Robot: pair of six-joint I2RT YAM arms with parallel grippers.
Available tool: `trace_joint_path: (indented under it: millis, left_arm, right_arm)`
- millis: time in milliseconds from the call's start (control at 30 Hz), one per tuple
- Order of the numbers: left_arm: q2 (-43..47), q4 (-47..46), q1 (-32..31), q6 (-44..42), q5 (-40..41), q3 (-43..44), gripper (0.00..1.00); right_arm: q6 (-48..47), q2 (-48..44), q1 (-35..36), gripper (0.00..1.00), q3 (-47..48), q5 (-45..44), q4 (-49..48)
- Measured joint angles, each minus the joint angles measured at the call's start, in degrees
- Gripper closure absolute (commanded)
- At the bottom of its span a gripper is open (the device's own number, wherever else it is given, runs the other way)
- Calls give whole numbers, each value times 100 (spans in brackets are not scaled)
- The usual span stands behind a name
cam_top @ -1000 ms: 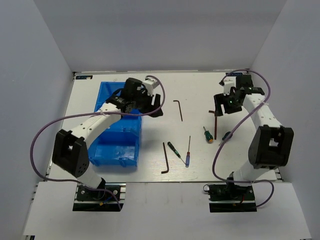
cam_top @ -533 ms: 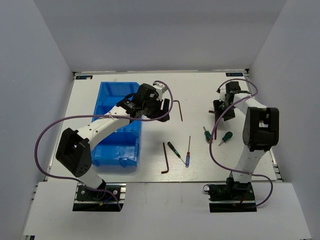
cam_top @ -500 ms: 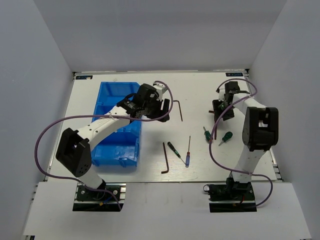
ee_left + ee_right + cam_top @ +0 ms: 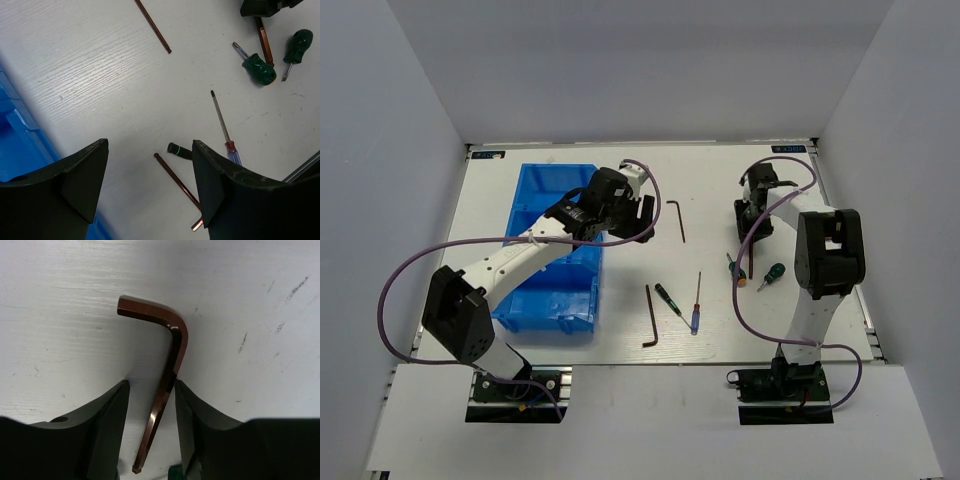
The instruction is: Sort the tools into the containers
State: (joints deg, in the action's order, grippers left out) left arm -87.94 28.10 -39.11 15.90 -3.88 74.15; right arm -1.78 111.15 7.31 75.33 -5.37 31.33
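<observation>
Pick step: right fingers half-open astride hex key, not clamped; left fingers wide, empty. Next, likely: clamp, lift, carry to bin.

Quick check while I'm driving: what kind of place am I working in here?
Most likely a lab robot test cell: a white table boxed in by plain panel walls, two arms bolted at its near edge, and hand tools laid out beside a blue bin.
</observation>
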Motion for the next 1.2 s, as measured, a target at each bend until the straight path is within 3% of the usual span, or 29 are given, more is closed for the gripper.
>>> trace_joint_path:
  millis: [300, 400, 600, 800, 933, 1200]
  left_arm:
    - [24, -155, 4, -24, 9, -50, 22]
    - [61, -203, 4, -33, 9, -138, 23]
    - [98, -210, 4, -37, 37, -168, 23]
    - [551, -313, 33, -37, 205, -267, 23]
    - [1078, -446, 44, -37, 431, -269, 23]
    - [1810, -750, 70, 24, 896, -269, 24]
  right_arm:
    - [444, -76, -90, 63, -140, 98, 9]
    - [457, -79, -136, 72, -144, 203, 13]
    - [431, 2, -245, 99, -37, 450, 120]
    - [138, 262, -262, 100, 389, 807, 483]
    - [-275, 566, -232, 100, 876, 1626, 660]
    - [-1091, 1360, 328, 100, 3285, 3567, 776]
